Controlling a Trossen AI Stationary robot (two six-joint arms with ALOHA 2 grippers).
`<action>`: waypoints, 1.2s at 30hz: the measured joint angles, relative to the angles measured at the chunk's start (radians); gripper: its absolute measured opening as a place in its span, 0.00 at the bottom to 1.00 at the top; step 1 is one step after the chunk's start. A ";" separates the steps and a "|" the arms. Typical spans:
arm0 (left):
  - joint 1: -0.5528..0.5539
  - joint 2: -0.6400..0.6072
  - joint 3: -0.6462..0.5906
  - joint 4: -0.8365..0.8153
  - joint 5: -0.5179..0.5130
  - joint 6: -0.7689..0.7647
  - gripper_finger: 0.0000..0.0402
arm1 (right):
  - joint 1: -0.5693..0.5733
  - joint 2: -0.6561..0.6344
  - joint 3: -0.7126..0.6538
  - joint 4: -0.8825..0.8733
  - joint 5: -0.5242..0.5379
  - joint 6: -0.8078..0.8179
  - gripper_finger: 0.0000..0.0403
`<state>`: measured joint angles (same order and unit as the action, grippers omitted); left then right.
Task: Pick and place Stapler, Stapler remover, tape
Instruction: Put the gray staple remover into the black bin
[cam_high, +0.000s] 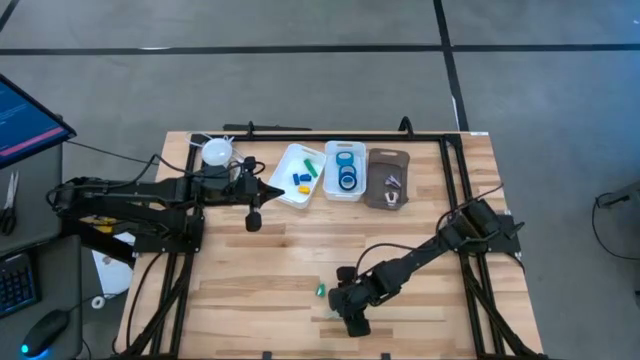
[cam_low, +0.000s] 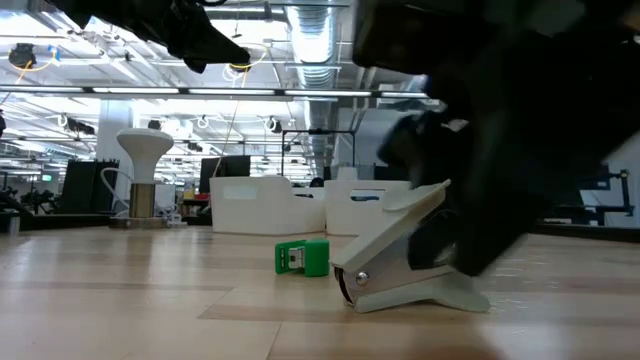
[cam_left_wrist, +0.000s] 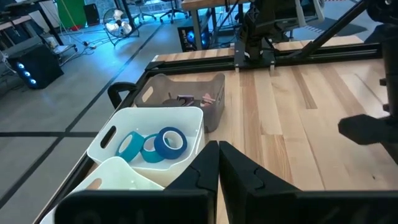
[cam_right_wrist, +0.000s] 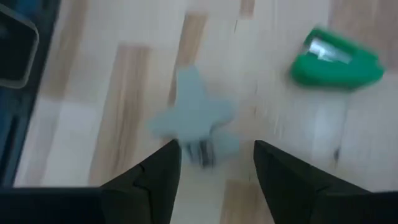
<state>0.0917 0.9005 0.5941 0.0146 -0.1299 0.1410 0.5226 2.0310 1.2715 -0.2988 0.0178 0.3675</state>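
Note:
A grey staple remover (cam_low: 400, 255) lies on the wood near the table's near edge, seen blurred in the right wrist view (cam_right_wrist: 194, 118). A small green stapler (cam_high: 320, 291) (cam_low: 303, 257) (cam_right_wrist: 336, 62) rests flat just to its left. My right gripper (cam_right_wrist: 214, 165) (cam_high: 345, 297) hangs low and open right behind the remover, one finger to each side of its near end; I see no touch. Blue tape rolls (cam_high: 346, 170) (cam_left_wrist: 155, 144) sit in the middle white bin. My left gripper (cam_left_wrist: 217, 152) (cam_high: 278, 190) is shut, waiting over the left white bin.
Three bins stand in a row at the far edge: a white one (cam_high: 290, 160) with small coloured pieces, a white one (cam_high: 330, 150) with the tape, and a grey one (cam_high: 388, 160) with small metal items. A white round object (cam_high: 217, 152) stands at the far left. Bare wood lies between.

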 joint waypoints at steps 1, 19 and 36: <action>0.000 0.000 0.000 0.001 0.000 0.000 0.01 | 0.000 0.001 0.002 0.013 0.001 0.000 0.48; 0.000 0.000 -0.002 0.001 0.000 0.000 0.01 | -0.002 -0.003 0.002 0.009 -0.019 -0.010 0.31; 0.000 0.000 -0.002 0.001 0.000 0.000 0.01 | -0.014 -0.004 0.002 -0.010 -0.048 -0.008 0.19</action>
<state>0.0917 0.9005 0.5926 0.0151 -0.1299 0.1410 0.5087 2.0270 1.2732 -0.3088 -0.0307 0.3595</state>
